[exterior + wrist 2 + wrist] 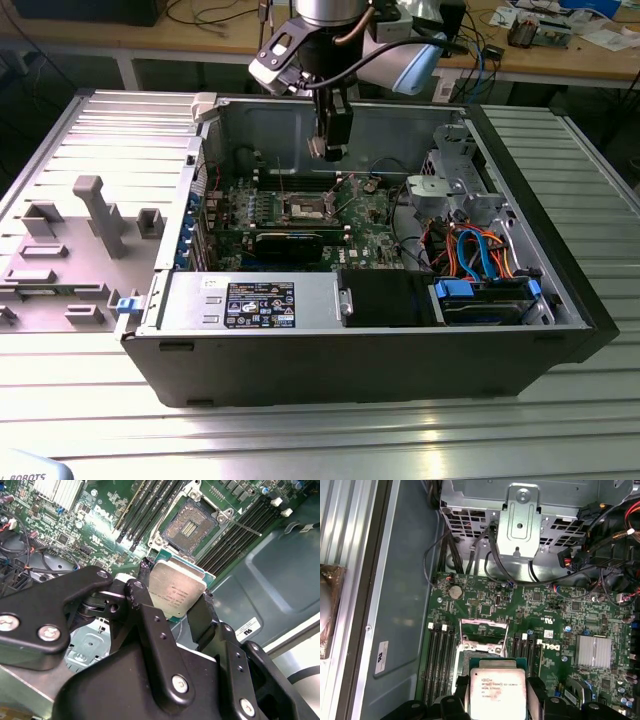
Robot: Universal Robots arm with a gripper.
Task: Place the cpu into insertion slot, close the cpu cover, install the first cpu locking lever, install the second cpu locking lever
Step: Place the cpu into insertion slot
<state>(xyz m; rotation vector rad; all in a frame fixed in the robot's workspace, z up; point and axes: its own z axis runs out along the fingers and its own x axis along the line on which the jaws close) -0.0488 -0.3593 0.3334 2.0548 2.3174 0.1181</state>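
My gripper [175, 600] is shut on the cpu [176, 591], a flat square chip with a silver-grey top, pinched by its two side edges between black fingers [536, 690]. In the exterior view the gripper [328, 150] hangs inside the open computer case, above the motherboard and apart from it. The insertion slot [190, 527] lies bare below, its contact field exposed. The cpu cover [484, 622], a thin silvery frame, stands swung up at the slot's far side. A thin metal locking lever [246, 528] sticks out beside the slot, unlatched.
The green motherboard [370, 235] carries black memory slots [440, 660] on both sides of the socket and a finned heatsink [592, 651]. A metal drive cage [522, 520] with dangling cables [492, 560] stands close by. Case walls [250, 125] enclose the board.
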